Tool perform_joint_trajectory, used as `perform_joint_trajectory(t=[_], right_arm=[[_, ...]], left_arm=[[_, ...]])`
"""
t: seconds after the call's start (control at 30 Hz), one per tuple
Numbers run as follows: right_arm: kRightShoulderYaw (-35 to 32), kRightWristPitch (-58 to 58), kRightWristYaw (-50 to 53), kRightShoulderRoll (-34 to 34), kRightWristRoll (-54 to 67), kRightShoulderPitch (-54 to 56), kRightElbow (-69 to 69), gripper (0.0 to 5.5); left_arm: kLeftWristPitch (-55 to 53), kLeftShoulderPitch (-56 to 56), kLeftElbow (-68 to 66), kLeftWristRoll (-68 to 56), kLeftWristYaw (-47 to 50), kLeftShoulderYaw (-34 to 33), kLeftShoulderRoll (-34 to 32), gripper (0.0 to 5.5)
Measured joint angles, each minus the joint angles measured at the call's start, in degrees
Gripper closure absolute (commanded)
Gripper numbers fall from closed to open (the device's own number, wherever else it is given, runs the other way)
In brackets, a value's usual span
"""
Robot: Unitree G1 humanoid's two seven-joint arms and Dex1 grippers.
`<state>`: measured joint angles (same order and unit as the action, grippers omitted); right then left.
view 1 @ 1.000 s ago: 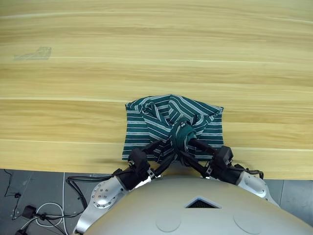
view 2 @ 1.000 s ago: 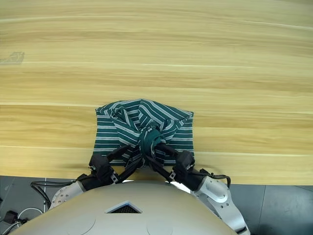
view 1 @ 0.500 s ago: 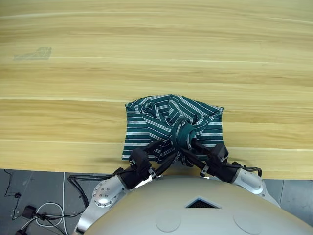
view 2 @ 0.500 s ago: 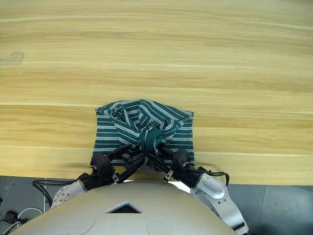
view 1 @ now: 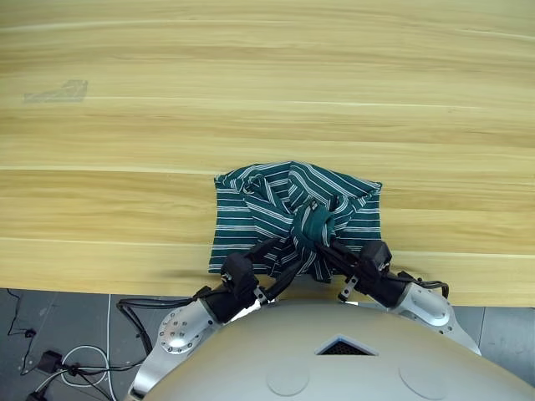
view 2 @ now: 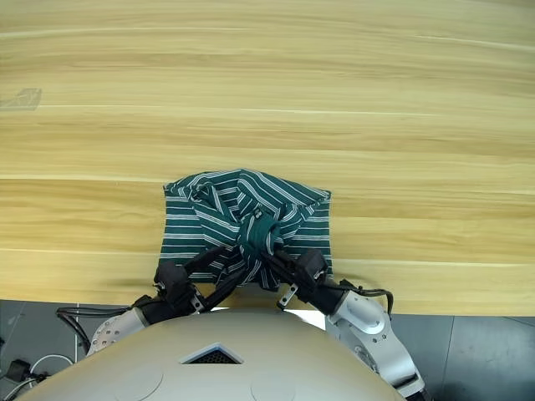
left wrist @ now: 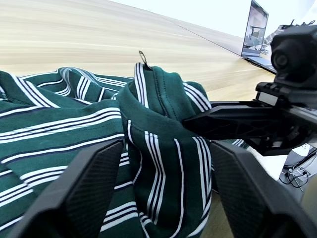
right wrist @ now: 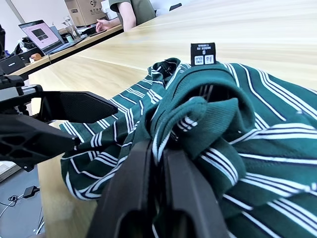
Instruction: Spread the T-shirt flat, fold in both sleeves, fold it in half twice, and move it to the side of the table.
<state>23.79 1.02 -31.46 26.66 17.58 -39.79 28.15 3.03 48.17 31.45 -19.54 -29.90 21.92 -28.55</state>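
Note:
The dark green T-shirt (view 1: 251, 209) with white stripes lies crumpled in a rough rectangle at the table's near edge. A bunch of its fabric (view 1: 311, 225) stands up in the middle, with a small tag (right wrist: 203, 53) on top. My right gripper (right wrist: 158, 148) is shut on this bunch, coming in from the near right (view 1: 324, 244). My left gripper (left wrist: 166, 148) is open, its two fingers (left wrist: 94, 188) set wide on either side of the same bunch, coming in from the near left (view 1: 288, 251). The two grippers almost meet there.
The wooden table (view 1: 267, 83) stretches wide beyond and to both sides of the shirt. A faint grey mark (view 1: 57, 90) sits at the far left. Cables (view 1: 75, 359) lie on the floor below the near edge. A laptop (right wrist: 39, 34) stands on another desk behind.
My right arm has shifted slightly in toward the shirt, and the bunch it holds is at about the same height. The left arm and the rest of the shirt have stayed put.

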Motion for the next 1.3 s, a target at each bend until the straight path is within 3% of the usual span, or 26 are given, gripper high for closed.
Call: perform_joint_trajectory(t=[0.33, 0.57, 1.3], right_arm=[[5.23, -0.1, -1.25, -3.31, -2.7, 6.18, 0.0, 5.22], [5.41, -0.25, -1.3, -3.43, -3.17, 6.65, -0.02, 5.22], [5.06, -1.81, -0.9, -3.56, -3.23, 6.0, -0.65, 5.23]], left_arm=[[1.07, -5.7, -3.2, -4.05, -6.83, 1.52, -1.73, 2.26], [1.6, -6.1, -3.73, -5.2, -7.32, 1.69, -1.73, 2.26], [5.22, -7.09, -5.45, -3.18, -6.25, 0.77, -1.72, 3.88]])
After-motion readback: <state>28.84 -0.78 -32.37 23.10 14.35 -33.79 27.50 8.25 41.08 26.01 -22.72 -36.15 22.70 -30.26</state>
